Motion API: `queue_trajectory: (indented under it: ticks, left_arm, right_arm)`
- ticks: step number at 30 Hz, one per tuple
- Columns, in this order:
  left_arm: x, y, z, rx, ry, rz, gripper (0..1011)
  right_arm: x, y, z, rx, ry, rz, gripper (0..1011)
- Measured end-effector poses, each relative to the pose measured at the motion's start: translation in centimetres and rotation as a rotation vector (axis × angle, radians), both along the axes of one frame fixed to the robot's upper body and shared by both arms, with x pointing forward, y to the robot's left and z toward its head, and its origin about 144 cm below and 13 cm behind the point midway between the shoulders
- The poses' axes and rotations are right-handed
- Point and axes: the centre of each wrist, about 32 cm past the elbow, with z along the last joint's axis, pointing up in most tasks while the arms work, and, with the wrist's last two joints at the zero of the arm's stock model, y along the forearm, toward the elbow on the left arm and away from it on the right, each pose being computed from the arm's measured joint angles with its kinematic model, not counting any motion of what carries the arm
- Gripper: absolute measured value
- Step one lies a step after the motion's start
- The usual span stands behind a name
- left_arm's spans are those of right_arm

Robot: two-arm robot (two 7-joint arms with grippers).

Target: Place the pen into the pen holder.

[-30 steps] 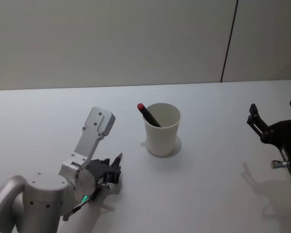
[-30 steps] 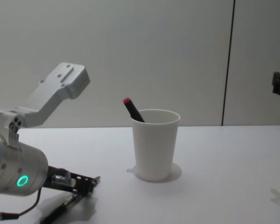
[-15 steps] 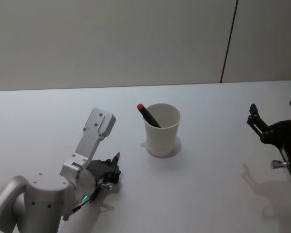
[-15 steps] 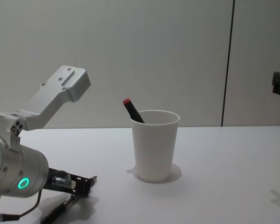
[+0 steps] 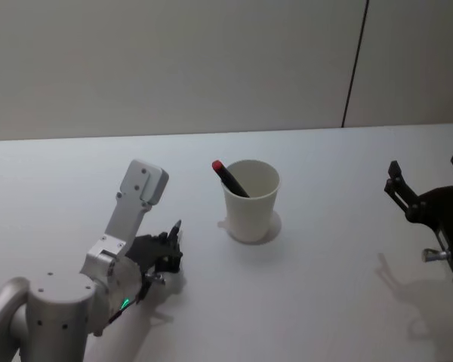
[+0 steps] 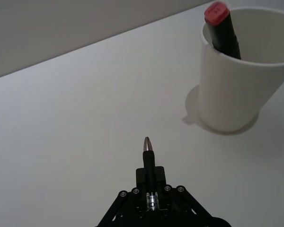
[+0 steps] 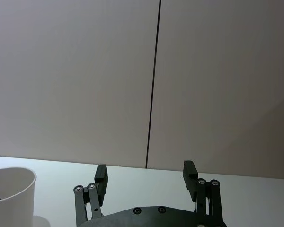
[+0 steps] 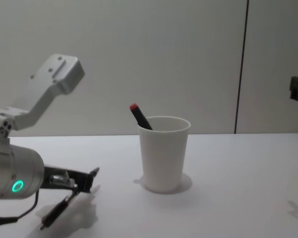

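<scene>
The left gripper [image 5: 170, 247] is hovering low over the desk [image 5: 325, 256], left of and nearer than the paper cup [image 5: 251, 202], its jaws clamping a pen [image 6: 147, 152]. The right gripper [image 7: 145, 171] is hanging at the right side, jaws apart.

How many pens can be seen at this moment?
2. A red-capped pen leans inside the white paper cup; a second pen is clamped in the left gripper, near the table, left of the cup.

The pen holder [image 5: 251, 207] hides the red-capped pen's [image 5: 228, 176] lower part; the left pincer [image 6: 150, 182] covers the held pen's [image 6: 147, 149] middle.
</scene>
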Motion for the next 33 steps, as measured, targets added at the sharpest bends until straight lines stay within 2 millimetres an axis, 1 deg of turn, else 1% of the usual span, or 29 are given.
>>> queue_trajectory:
  ticks: [16, 33]
  left_arm:
    - [-0.9, 1.4, 0.1, -0.123, -0.232, -0.016, 121]
    - [-1.0, 2.3, -0.4, -0.297, -0.488, -0.097, 121]
  right_arm:
    - [0.0, 0.0, 0.0, 0.000, 0.000, 0.000, 1002]
    - [0.0, 0.0, 0.0, 0.000, 0.000, 0.000, 1001]
